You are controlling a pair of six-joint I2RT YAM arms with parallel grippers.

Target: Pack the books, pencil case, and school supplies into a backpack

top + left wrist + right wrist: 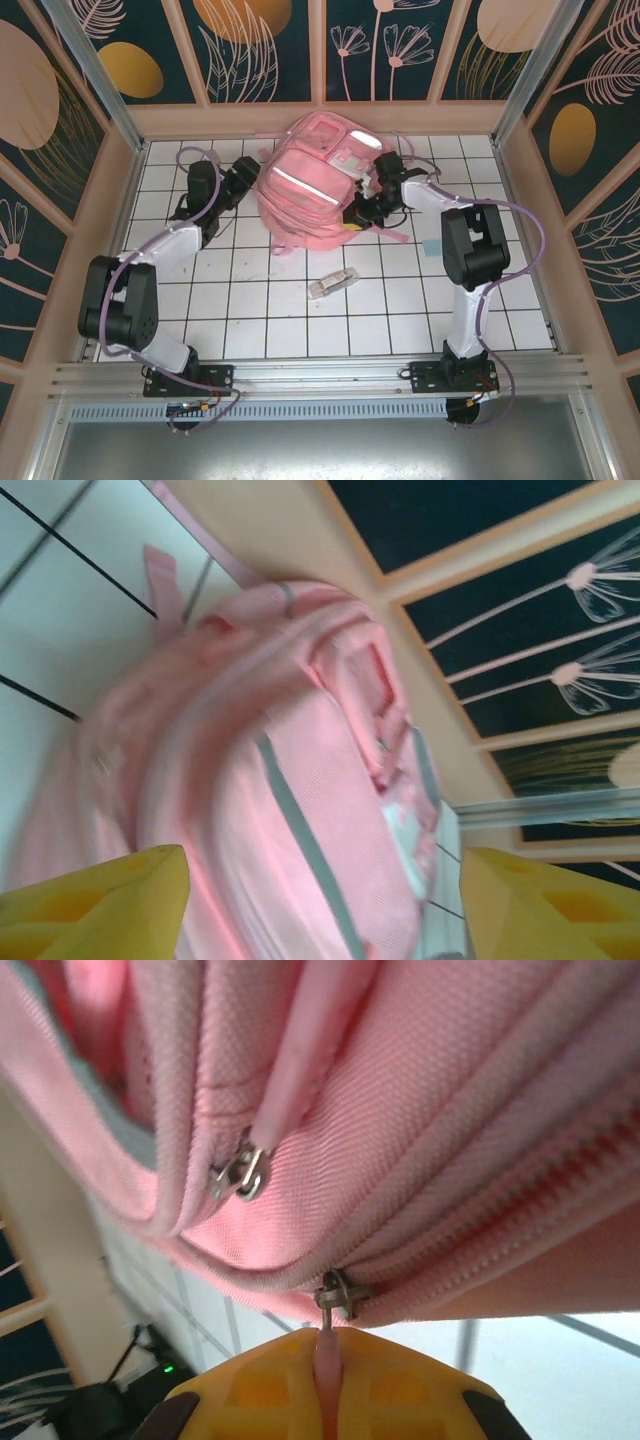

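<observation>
**Two grippers at a large soft pink backpack [310, 190] on a white tiled table [250, 320].**
The left gripper [322, 870] faces the backpack's left side with its yellow fingers spread wide. Open tiles run from it to the dark left wall [128, 190]. The backpack lies at the far middle, its top near the far wall. At the backpack's near-right edge, the right gripper [328, 1360] is clamped on a pink zip pull [325, 1340] below its metal slider [340, 1295]. A narrow transparent oblong box [332, 284] lies on the near tiles, well apart from both grippers.
</observation>
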